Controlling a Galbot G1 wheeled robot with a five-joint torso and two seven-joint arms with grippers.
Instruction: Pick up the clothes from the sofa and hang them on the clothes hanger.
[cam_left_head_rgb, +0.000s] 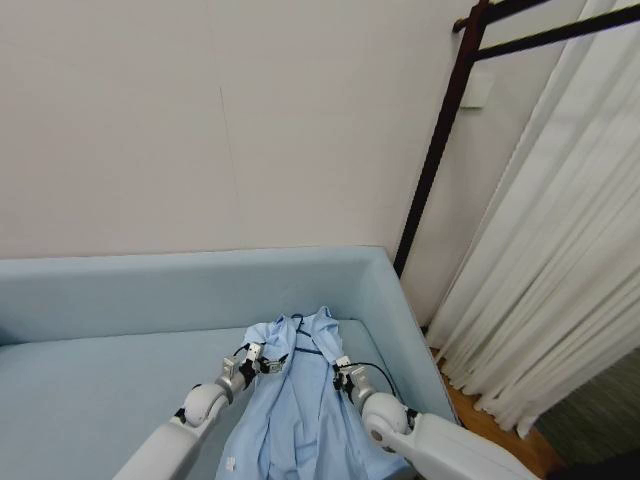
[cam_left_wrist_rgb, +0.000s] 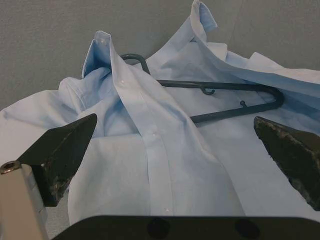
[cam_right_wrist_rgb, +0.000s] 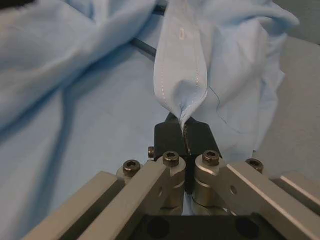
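Dark hanger (cam_left_wrist_rgb: 225, 86) partly under shirt (cam_left_wrist_rgb: 165, 165), rack (cam_left_head_rgb: 437, 140) top cut off at head view's edge

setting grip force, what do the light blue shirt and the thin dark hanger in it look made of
Light blue shirt: thin matte woven cloth, probably cotton; it creases where the right gripper pinches it. Thin dark hanger: smooth, slightly glossy rod, coated wire or plastic, unclear which.
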